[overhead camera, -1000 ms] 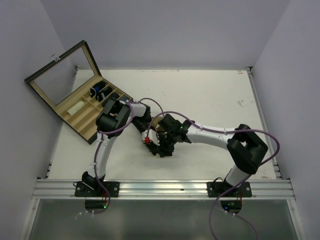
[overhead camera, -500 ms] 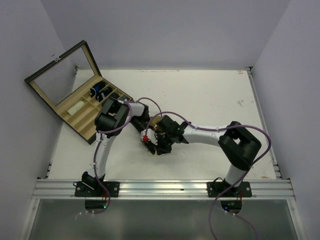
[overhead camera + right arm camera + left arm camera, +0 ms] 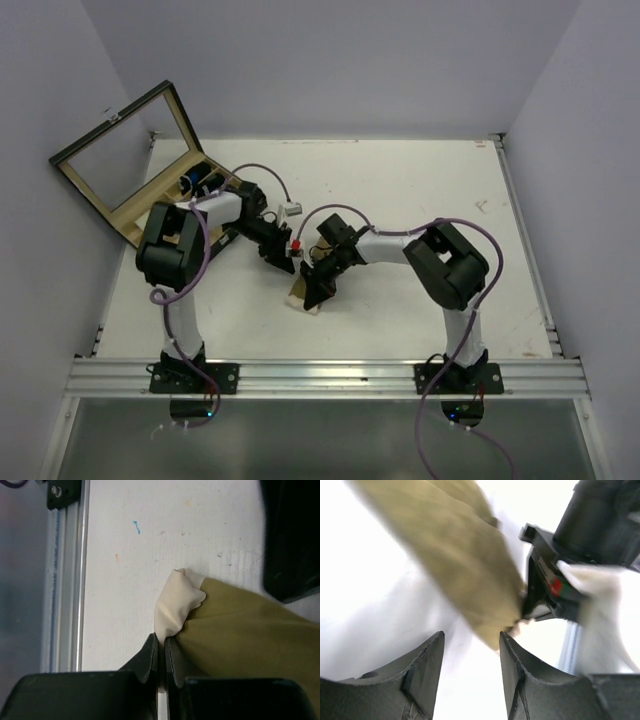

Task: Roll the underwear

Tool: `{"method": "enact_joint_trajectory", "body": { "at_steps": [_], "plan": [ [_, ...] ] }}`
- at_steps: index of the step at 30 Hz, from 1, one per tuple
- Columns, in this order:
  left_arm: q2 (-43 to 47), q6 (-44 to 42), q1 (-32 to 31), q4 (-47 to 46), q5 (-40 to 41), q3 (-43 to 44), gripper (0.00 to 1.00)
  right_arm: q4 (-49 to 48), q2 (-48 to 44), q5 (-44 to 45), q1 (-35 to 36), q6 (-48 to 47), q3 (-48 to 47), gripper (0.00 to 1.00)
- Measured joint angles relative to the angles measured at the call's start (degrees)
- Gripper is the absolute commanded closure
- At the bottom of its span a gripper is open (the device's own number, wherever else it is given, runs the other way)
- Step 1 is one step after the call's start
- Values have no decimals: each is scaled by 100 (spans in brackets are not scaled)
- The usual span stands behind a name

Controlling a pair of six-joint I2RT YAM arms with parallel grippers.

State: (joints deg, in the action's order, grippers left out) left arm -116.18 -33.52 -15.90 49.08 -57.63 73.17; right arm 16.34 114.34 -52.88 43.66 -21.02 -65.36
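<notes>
**A:** How is the left end effector [image 3: 276,250] [image 3: 470,640] seen to stand?

**B:** Its two dark fingers [image 3: 422,665] are held parted about halfway, and nothing is gripped between them. The olive-tan cloth underwear [image 3: 455,565] is seen just beyond the fingertips. Whether its near tip is touched by one finger cannot be told, since the left wrist view is blurred.

**A:** And the right end effector [image 3: 161,647]?

**B:** Its fingers are pressed together with barely a slit left between them. The edge of the underwear is pinched at their tips, at the place where the cream waistband [image 3: 177,607] meets the olive cloth.

**A:** Where is the garment found?

**B:** It is laid on the white worktop [image 3: 420,190], towards the near middle, between the two end effectors. In the top view some of its olive cloth is shown behind the right end effector, and a small pale patch just below the right arm's wrist. In the right wrist view the cloth is seen spread away from the pinched corner, flat against the surface.

**A:** Is anything else to be noted?

**B:** An open wooden compartment box with a glass-panelled lid [image 3: 150,240] is set at the far left, well apart from the garment.
</notes>
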Motion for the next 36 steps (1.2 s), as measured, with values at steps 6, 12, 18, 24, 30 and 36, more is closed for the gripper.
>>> {"method": "enact_joint_trajectory", "body": {
  "at_steps": [6, 12, 18, 24, 30, 36],
  "plan": [
    [1368, 431, 949, -1327, 219, -787, 50, 13, 476, -931, -354, 396, -122, 100],
    [3882, -1226, 837, -2061, 693, -2382, 53, 11, 667, -1314, -468, 529, -125, 100],
    [5451, -2730, -949, -2909, 1429, -4404, 50, 17, 782, -1519, -470, 586, -129, 100],
    [5110, -3130, -2048, -3558, 2048, -4782, 51, 28, 828, -1587, -474, 625, -144, 100],
    [4699, -3206, -2422, -4063, 2328, -4774, 58, 37, 835, -1587, -479, 647, -151, 98],
    [4109, -3143, -2682, -4284, 2656, -4640, 86, 131, 874, -1604, -483, 640, -210, 89]
  ]
}}
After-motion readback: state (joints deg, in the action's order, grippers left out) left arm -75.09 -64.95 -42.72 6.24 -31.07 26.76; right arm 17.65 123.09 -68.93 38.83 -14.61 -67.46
